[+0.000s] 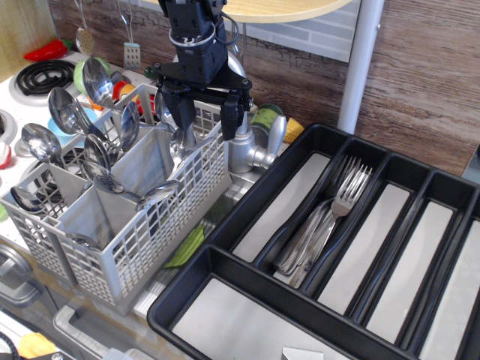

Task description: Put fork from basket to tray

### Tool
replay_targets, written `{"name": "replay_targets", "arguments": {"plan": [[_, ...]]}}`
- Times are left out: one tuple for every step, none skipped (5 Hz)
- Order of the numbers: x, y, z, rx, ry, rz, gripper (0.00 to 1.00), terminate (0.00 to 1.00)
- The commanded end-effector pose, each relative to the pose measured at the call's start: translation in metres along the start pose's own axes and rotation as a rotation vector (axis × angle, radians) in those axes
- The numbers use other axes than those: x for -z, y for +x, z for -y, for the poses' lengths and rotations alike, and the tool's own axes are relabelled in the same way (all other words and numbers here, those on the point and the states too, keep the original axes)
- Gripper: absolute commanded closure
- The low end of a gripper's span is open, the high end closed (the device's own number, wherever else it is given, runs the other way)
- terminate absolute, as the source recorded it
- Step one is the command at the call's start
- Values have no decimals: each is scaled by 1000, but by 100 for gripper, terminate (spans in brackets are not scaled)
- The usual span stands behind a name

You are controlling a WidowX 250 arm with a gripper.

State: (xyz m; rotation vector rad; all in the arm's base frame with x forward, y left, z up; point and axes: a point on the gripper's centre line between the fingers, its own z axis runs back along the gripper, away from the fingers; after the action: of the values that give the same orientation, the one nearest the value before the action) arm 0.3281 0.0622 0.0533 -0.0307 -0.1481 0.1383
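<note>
The light grey lattice basket [169,221] stands at the left, with several round-bowled silver spoons [71,112] upright in its compartments. I cannot make out a fork among them. My black gripper [204,116] hangs over the basket's back right corner. Its fingers are spread and reach down on either side of the right wall, with nothing clearly between them. The large black tray [225,262] lies at the right. Several silver forks [330,217] lie stacked in one of its long compartments, tines toward the back.
A shiny metal tap fitting [251,146] stands just behind the basket, beside the gripper. A white pole [361,67] rises behind the tray. A black stove coil [41,75] and kitchen toys sit at the far left. A wooden tabletop [285,9] overhangs above.
</note>
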Motion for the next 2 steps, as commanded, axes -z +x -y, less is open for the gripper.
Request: {"name": "replay_targets", "arguments": {"plan": [[0,0,0,0,0,0,0,0],[5,2,-2,-12,46,15,0,0]]}}
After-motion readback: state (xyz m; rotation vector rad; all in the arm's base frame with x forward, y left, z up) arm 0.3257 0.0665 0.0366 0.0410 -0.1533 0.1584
